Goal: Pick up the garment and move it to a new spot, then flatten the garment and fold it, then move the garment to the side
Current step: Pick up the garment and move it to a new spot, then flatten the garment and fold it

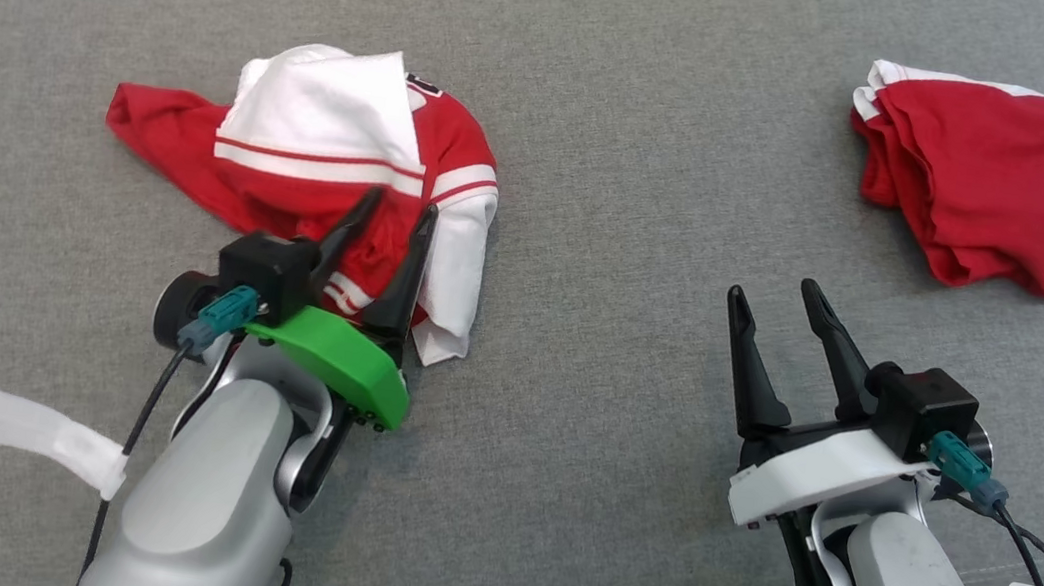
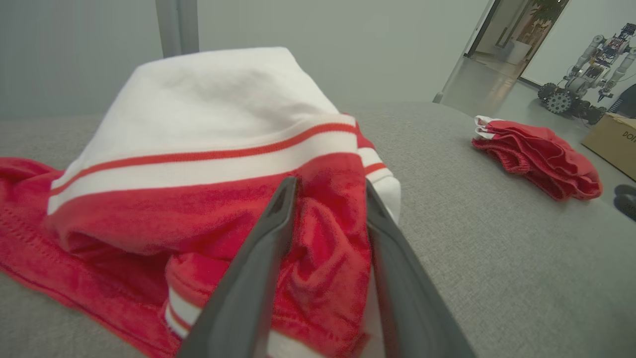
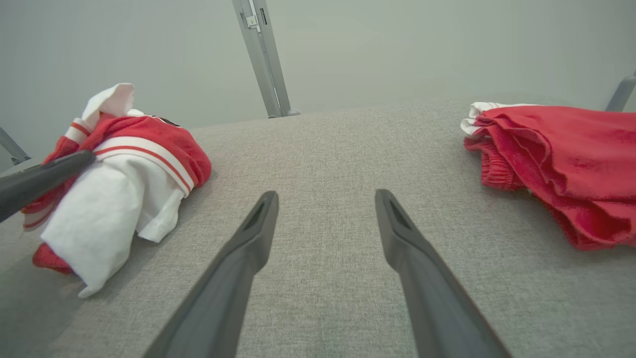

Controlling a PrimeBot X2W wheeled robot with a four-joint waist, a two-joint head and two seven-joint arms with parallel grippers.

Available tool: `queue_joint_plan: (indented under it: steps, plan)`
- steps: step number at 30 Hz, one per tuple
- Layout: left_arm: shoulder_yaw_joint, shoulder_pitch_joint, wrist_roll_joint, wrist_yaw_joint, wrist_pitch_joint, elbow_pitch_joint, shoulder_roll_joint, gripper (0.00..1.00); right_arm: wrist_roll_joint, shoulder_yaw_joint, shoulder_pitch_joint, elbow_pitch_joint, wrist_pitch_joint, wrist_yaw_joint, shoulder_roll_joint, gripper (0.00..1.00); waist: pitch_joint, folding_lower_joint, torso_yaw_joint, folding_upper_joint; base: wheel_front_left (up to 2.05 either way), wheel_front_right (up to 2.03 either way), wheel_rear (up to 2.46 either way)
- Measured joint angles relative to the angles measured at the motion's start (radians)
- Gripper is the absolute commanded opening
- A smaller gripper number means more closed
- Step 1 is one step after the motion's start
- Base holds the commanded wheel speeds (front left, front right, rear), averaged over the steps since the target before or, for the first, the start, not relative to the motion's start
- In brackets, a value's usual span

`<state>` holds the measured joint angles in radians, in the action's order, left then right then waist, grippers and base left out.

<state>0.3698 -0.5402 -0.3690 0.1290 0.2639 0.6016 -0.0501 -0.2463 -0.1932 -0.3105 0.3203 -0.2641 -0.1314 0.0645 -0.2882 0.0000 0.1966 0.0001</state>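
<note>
The garment (image 1: 332, 127), a crumpled red and white jersey, lies in a heap at the left of the grey cloth-covered table (image 1: 622, 145). My left gripper (image 1: 399, 206) is over its near edge, jaws apart. In the left wrist view a bunched red fold of the garment (image 2: 208, 124) sits between the fingers of the left gripper (image 2: 332, 184). My right gripper (image 1: 772, 291) stands open over bare table at the lower right, holding nothing. The right wrist view has the right gripper (image 3: 326, 194) wide open, and the garment (image 3: 124, 169) off to its left.
A second red garment (image 1: 990, 183), folded, lies at the far right of the table. The table's front edge runs past my right forearm at the lower right. Beyond the table stand a metal post (image 3: 261, 54), another robot (image 2: 591, 59) and a cardboard box (image 2: 613, 141).
</note>
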Motion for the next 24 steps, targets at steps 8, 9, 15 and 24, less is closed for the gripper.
queue_joint_plan:
  steps: [8, 9, 15, 24]
  plan:
    - [-0.193, 0.139, 0.072, -0.015, 0.000, -0.137, -0.007, 1.00, -0.006, -0.019, 0.009, 0.008, 0.000, 0.000, -0.007, 1.00, 0.037, 0.0000, -0.015, 0.0000, 0.00, 0.00, 0.00]
    - [-0.219, 0.164, 0.086, -0.016, 0.000, -0.153, -0.010, 1.00, -0.007, -0.025, 0.010, 0.010, 0.000, 0.000, -0.008, 1.00, 0.042, 0.0000, -0.025, 0.0000, 0.00, 0.00, 0.00]
    - [-0.349, 0.304, 0.139, -0.016, 0.000, -0.219, -0.008, 1.00, -0.018, -0.049, 0.015, 0.025, 0.000, 0.000, -0.012, 1.00, 0.086, 0.0000, -0.091, 0.0000, 0.00, 0.00, 0.00]
    - [-0.397, 0.446, 0.187, -0.015, 0.000, -0.255, -0.002, 1.00, -0.037, -0.083, 0.030, 0.049, 0.000, 0.000, -0.013, 1.00, 0.139, -0.0001, -0.186, 0.0000, 0.00, 0.00, 0.00]
